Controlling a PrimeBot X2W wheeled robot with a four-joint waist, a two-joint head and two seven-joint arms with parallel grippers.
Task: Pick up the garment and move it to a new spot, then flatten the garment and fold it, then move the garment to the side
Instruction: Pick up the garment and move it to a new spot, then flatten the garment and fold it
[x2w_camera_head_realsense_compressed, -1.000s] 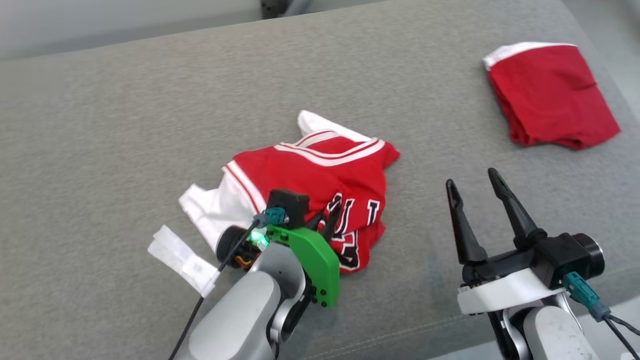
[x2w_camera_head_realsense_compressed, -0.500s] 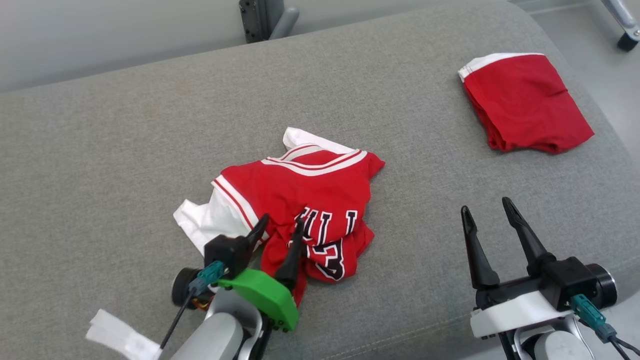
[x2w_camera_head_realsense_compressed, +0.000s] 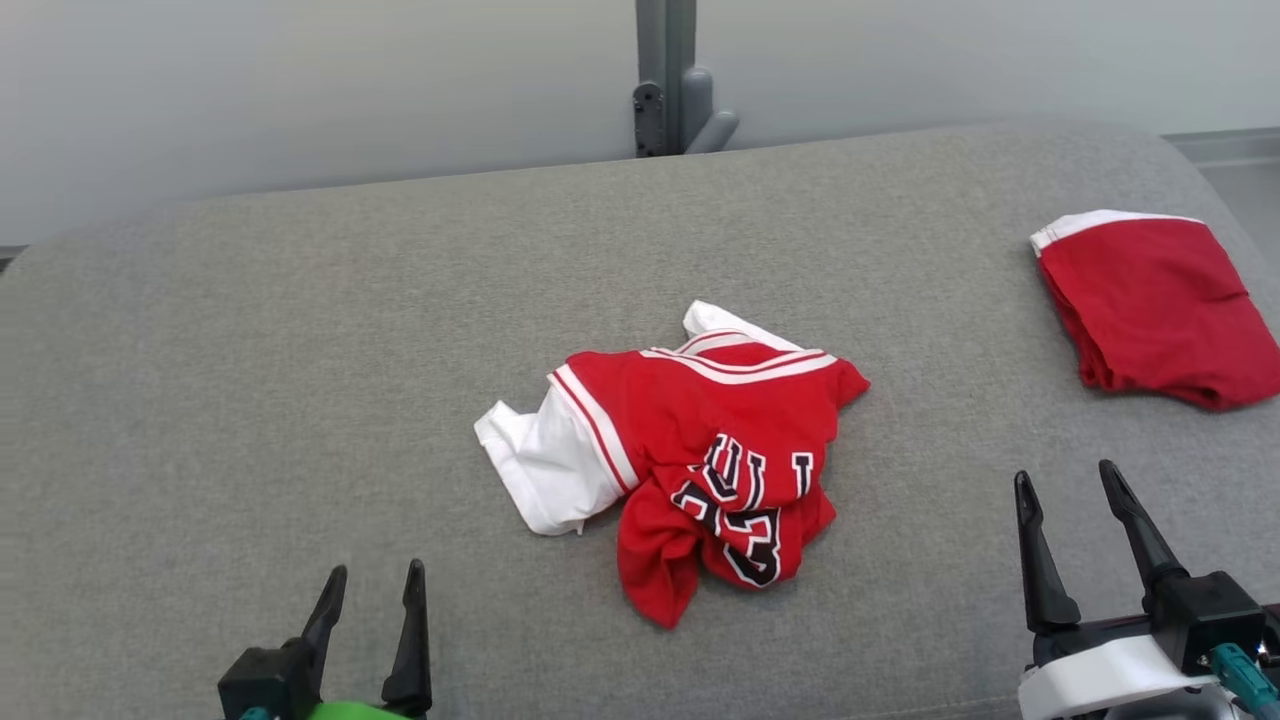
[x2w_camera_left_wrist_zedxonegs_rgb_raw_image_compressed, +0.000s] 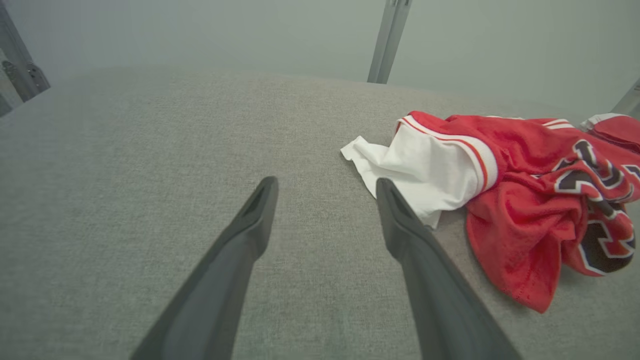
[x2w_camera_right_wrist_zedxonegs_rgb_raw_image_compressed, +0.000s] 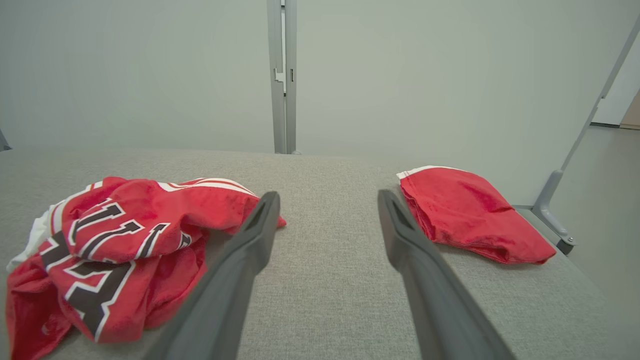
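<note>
My left gripper (x2w_camera_head_realsense_compressed: 378, 568) sits to the left of the jersey (x2w_camera_head_realsense_compressed: 700, 450) and nearer to me, well apart from it. Its two dark fingers stand spread wide with nothing between them. In its wrist view bare grey cushion (x2w_camera_head_realsense_compressed: 250, 350) shows in the gap, and the jersey's white part lies past the tip of the right-hand finger (that angle makes them look close, but the head view shows clear cushion between them).

The jersey lies in a crumpled heap on the middle of the cushion, not flattened and not folded. It is red with white striped bands. A white panel sticks out on its left side, and black-and-white lettering is bunched up on its near right part. A red flap trails toward me from the heap. Behind the jersey, past the cushion's far edge, a grey post (x2w_camera_head_realsense_compressed: 665, 80) stands upright.

My right gripper (x2w_camera_head_realsense_compressed: 1064, 472) is to the right of the jersey and nearer to me, apart from it. Its fingers are parted and hold nothing. Farther right of the jersey, and beyond that gripper, a folded red cloth (x2w_camera_head_realsense_compressed: 1150, 300) with a white edge lies near the cushion's right side.
</note>
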